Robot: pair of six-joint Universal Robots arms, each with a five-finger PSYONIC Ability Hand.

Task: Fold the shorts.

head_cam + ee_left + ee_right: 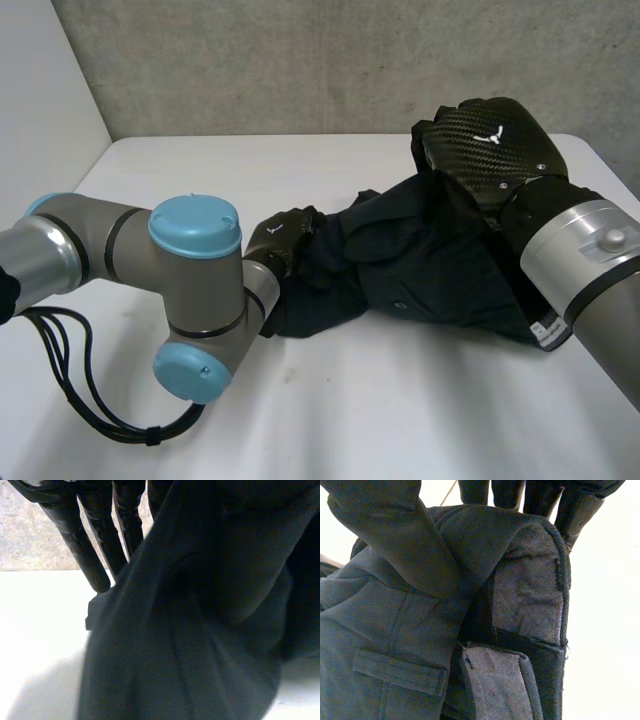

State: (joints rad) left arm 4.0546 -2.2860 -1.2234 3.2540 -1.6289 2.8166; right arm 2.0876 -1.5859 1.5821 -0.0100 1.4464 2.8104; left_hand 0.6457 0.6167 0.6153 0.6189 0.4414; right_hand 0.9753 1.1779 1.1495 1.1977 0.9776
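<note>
1 shorts (420, 275), 1 table (400, 410), 2 hands: L hand (280, 240), R hand (490, 145).

A white table (350, 420) spreads out, its top bare along the near edge. Beyond the far edge stands a grey concrete wall (300, 60) with a rough, mottled face. A plain white panel (40, 90) runs along the table's left edge and meets the wall at the far left corner.

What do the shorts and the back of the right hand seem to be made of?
Shorts: dark woven cloth, probably cotton twill, matte; fine diagonal ribs show. Right hand: its back looks like glossy carbon fibre, by the checked weave and sheen.
</note>
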